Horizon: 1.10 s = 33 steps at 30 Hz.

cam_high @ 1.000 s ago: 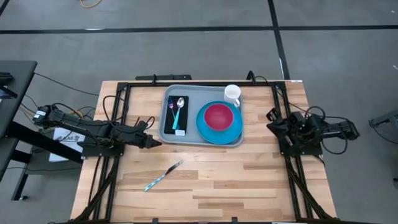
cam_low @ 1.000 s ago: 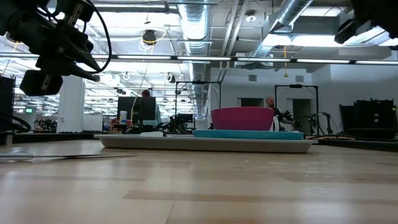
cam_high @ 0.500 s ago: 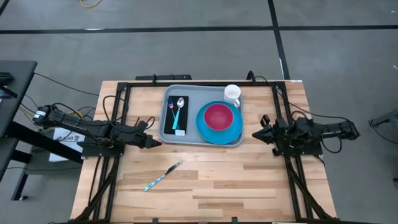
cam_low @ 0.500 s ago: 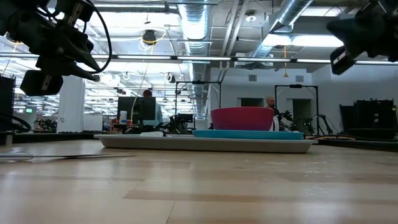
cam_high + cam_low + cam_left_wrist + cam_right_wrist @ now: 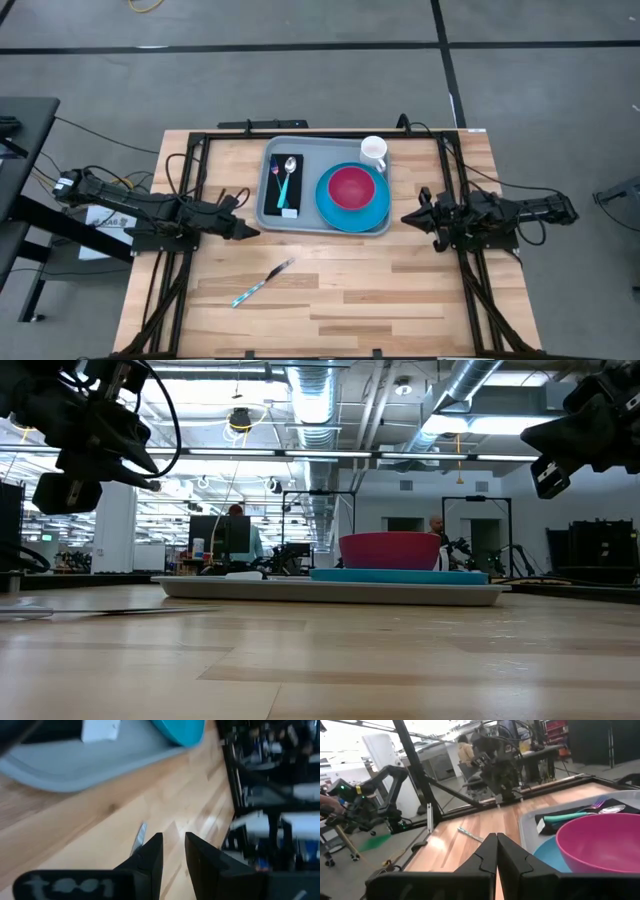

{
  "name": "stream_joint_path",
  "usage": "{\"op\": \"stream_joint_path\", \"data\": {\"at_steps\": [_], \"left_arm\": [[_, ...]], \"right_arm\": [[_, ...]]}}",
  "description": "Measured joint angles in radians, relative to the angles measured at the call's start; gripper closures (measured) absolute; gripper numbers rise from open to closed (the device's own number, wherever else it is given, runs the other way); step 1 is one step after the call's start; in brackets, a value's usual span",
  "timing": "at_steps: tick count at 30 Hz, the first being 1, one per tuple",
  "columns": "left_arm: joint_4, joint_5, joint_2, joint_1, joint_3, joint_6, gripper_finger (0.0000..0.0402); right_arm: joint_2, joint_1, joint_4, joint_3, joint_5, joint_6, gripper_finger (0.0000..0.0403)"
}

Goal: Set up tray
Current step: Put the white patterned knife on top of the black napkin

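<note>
High view: the tray lies toward the far middle of the table. On it sit a blue plate with a pink bowl on top, a white mug at the tray's far right corner, and a dark napkin with a spoon on its left part. A loose utensil lies on bare wood, nearer than the tray. The left gripper hovers just beside the tray's left near corner; the right gripper is just off its right edge.

Low view: the tray lies flat, bowl rising above the plate. Both grippers hang above the table, clear of everything.

Left wrist view: the left gripper has its fingers slightly apart and empty; the tray's rim is ahead, the utensil below.

Right wrist view: the right gripper has its fingers pressed together, holding nothing, with bowl, tray and utensil ahead.

The tray is probably stiff, light plastic, heavier on its loaded right side and smooth; the raised rim looks the best place to grip
</note>
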Motion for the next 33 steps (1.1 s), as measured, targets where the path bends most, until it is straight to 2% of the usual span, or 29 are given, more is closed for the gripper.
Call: {"op": "stream_joint_path", "data": {"at_steps": [5, 8, 10, 12, 15, 18, 21, 29, 33], "left_arm": [[0.065, 0.138, 0.036, -0.006, 0.000, 0.025, 0.0333], [0.197, 0.181, 0.096, -0.024, 0.010, 0.070, 0.0333], [0.204, 0.191, 0.159, -0.039, 0.055, 0.128, 0.0333], [0.133, 0.194, 0.230, -0.055, 0.120, 0.188, 0.0333], [-0.070, 0.192, 0.351, -0.069, 0.234, 0.251, 0.0333], [-0.290, 0.166, 0.475, -0.082, 0.347, 0.261, 0.0333], [-0.436, 0.161, 0.596, -0.095, 0.443, 0.254, 0.0333], [-0.498, 0.204, 0.848, -0.161, 0.631, 0.247, 0.0333], [-0.599, 0.206, 0.930, -0.197, 0.699, 0.218, 0.0333]], "right_arm": [[0.000, 0.000, 0.000, 0.000, -0.001, 0.000, 0.0403], [0.000, 0.000, 0.000, 0.000, -0.001, 0.000, 0.0403], [0.000, 0.000, 0.000, 0.000, -0.001, 0.000, 0.0403], [0.000, 0.000, -0.001, 0.000, -0.002, 0.000, 0.0403], [0.000, 0.000, -0.001, 0.000, -0.002, 0.000, 0.0403], [0.000, 0.000, -0.001, 0.000, -0.002, 0.000, 0.0403], [0.000, 0.000, -0.001, 0.000, -0.002, 0.000, 0.0403], [0.000, 0.000, -0.002, 0.000, -0.002, 0.000, 0.0403], [0.000, 0.000, -0.003, 0.000, -0.002, 0.000, 0.0403]]}}
